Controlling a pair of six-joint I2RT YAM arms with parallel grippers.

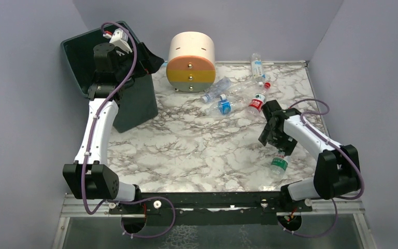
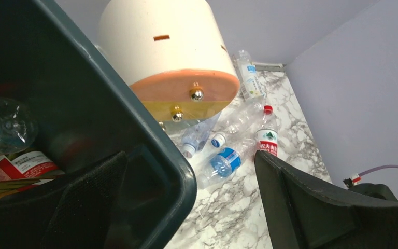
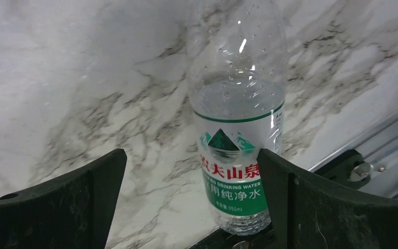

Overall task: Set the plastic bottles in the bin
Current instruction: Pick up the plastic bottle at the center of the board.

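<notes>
bin (image 1: 137,104): dark green, tall, at 10 o'clock on the marble table (image 1: 186,150)
left gripper (image 2: 189,161): jaws spread wide, nothing between them. It hangs over the bin's rim, with one finger above the inside and the other on the table side
in the bin: clear bottle (image 2: 5,124) and red-label bottle (image 2: 23,166) lie at the bottom
right gripper (image 3: 189,158): jaws spread wide, not pinching. It sits low over the table at 4 o'clock with the green-label bottle (image 3: 236,104) between its fingers
green-label bottle: clear with droplets inside, on the marble. In the wrist view it is close against the finger at 3 o'clock; can't tell if they touch
loose bottles: group at 1 o'clock made up of the red-cap bottle (image 1: 257,102), blue-label bottle (image 1: 223,106) and plain bottle (image 1: 216,91)
back bottle (image 1: 257,65): at the far edge, beyond that group
drawer unit (image 1: 190,62): round, cream top with orange and yellow fronts, at 12 o'clock between the bin and the loose group
</notes>
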